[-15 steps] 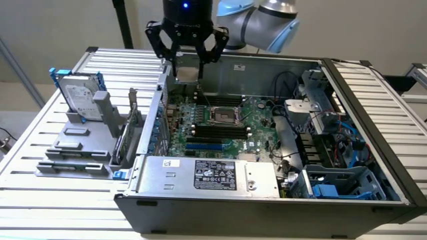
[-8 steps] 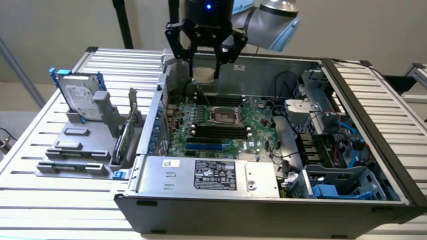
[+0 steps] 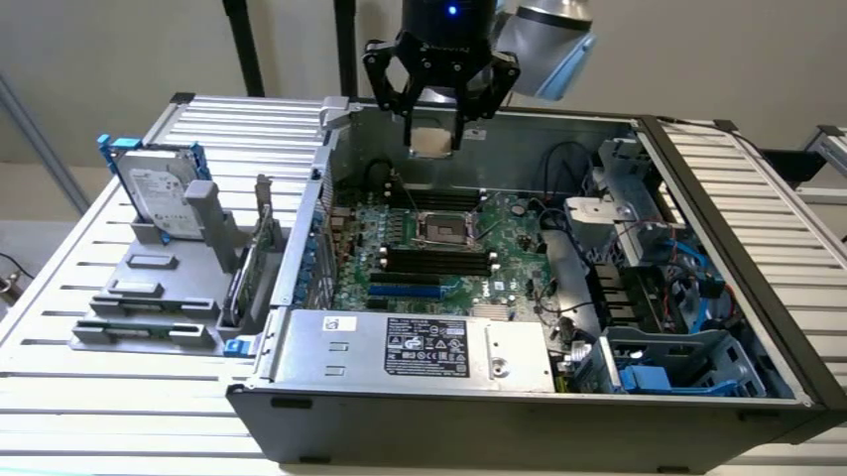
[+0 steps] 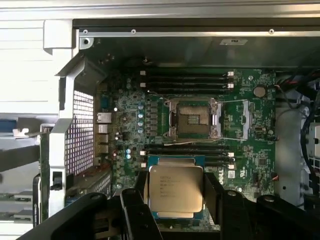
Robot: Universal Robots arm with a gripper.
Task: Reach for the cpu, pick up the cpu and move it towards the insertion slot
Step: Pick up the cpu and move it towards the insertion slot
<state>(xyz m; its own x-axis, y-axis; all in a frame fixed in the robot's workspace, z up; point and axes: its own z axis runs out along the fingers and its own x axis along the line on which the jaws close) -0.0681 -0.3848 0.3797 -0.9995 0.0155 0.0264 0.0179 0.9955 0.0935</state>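
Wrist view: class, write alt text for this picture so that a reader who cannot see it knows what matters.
The gripper holds the cpu, silvery top facing the camera, above a green motherboard inside an open computer case. The insertion slot, a square socket with a shiny metal frame, lies open between rows of black memory slots.

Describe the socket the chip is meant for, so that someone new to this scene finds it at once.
Look inside the open computer case, at the green motherboard. The socket sits near the board's middle, below the claw holding the chip. It is square, with a dark centre and shiny metal frame, unlike the long black memory slots beside it.
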